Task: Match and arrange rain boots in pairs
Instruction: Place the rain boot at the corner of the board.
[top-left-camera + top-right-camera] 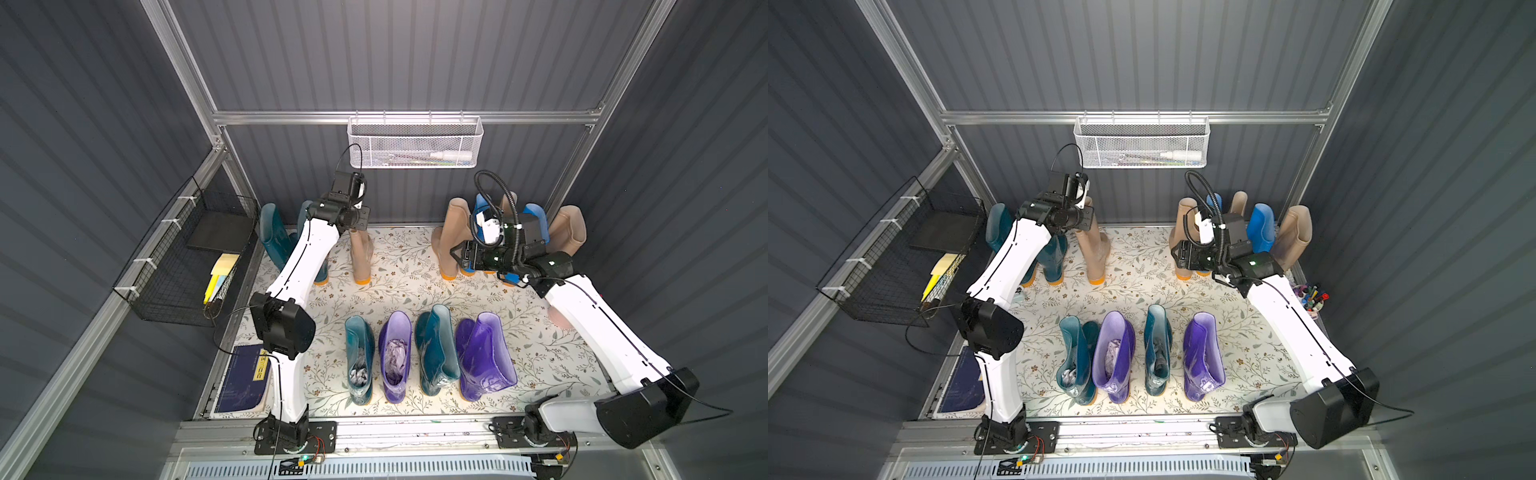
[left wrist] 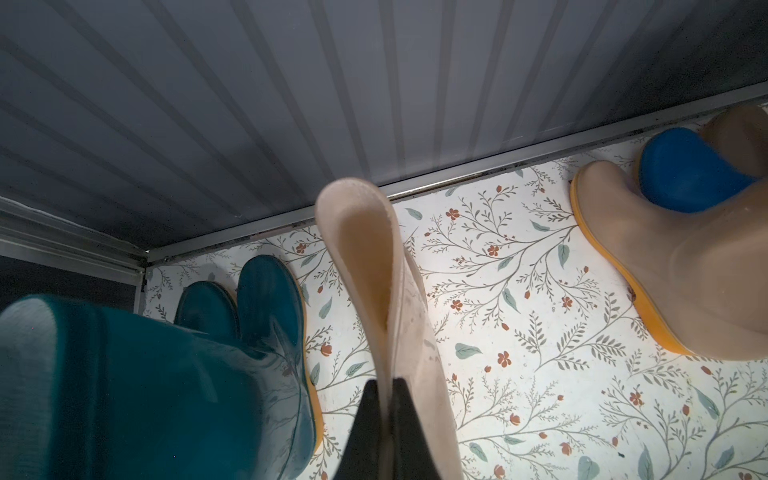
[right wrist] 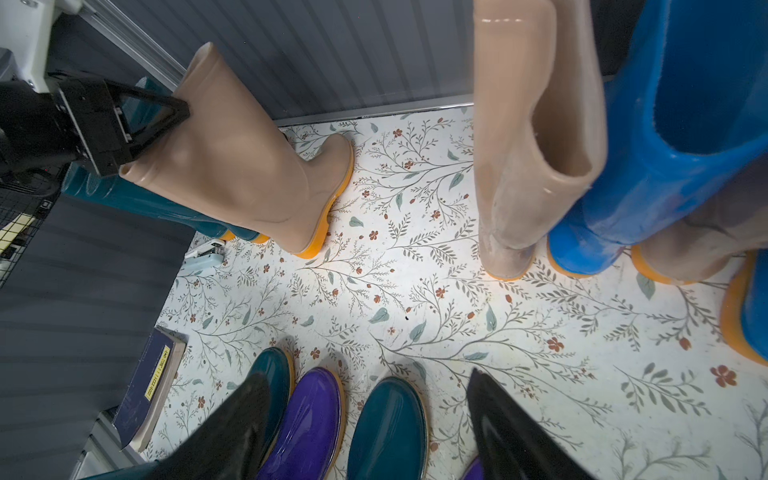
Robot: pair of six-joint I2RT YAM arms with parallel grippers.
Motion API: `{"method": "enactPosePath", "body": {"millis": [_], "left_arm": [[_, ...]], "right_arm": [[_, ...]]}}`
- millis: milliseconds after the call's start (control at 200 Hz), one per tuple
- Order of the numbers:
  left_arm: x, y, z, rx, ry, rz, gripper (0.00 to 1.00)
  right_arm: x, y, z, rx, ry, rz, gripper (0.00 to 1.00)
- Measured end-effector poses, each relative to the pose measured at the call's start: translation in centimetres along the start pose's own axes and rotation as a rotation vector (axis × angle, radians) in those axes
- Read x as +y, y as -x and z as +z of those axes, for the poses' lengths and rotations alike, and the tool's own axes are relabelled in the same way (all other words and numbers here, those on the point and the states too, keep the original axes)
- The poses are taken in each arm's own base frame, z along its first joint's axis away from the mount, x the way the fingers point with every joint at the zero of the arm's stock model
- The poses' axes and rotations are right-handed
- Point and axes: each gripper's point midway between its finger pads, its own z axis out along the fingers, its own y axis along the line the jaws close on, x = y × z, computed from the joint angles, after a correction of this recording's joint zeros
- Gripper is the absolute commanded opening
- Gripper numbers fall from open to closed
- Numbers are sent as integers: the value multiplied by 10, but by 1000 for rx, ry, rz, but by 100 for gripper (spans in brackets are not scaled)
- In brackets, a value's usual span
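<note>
Back left: left gripper (image 3: 183, 110) pinched tight on the top rim of a beige boot (image 3: 232, 166). The boot stands at the rear of the floral mat (image 1: 415, 291), just beside two dark teal boots (image 2: 270, 299). Cannot tell whether its sole bears on the mat. Back right: right gripper (image 1: 456, 257) with jaws spread wide and nothing between them, hanging just beside the nearest boot of the back-right cluster (image 1: 451, 232). That cluster is three beige and two bright blue boots (image 1: 1260, 228), crowded together and touching. Near edge: front row of four boots (image 1: 395, 382), upright, side by side, in the order teal, purple, teal, purple. This row is well apart from both grippers.
</note>
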Motion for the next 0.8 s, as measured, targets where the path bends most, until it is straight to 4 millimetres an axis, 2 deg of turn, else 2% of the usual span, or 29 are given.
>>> {"method": "enactPosePath", "body": {"millis": [215,410,600,800], "left_arm": [[31,5,-2,-21,32,-16,0],[60,-4,6,-4,44,-43,0],[74,-14,14,16,43,-48,0],[72,-13,16,6,26,-31,0]], "right_arm": [[5,-1,3,8,6,-7,78],[6,-2,4,8,5,-9,78],[7,-2,4,9,5,-11,78],[7,-2,4,9,5,-11,78]]}}
